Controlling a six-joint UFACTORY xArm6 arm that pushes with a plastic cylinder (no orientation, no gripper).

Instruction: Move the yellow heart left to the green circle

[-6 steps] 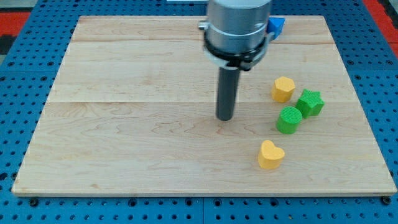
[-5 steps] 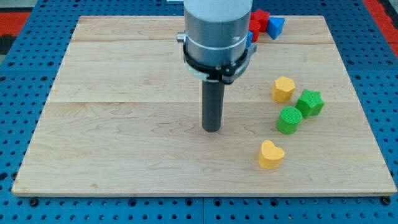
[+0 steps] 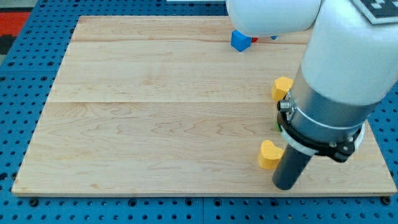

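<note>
Wooden board [image 3: 155, 124], with my arm [image 3: 348, 68] filling the view's right and hiding most of the blocks there. The rig has no fingers, only a rod, so nothing is grasped or released. My tip [image 3: 287, 186] rests on the board near the view's bottom, just right of and slightly below the yellow heart [image 3: 268, 155]; whether rod and heart touch I cannot tell. The heart lies near the bottom edge, right of centre. The green circle [image 3: 278, 122] shows only as a sliver at the arm's edge, above the heart. A second yellow block [image 3: 281, 88] sits above that, and a blue block [image 3: 240, 40] near the top edge. As I judge it, the task is barely begun: the tip is placed behind the heart, and the push toward the circle remains.
</note>
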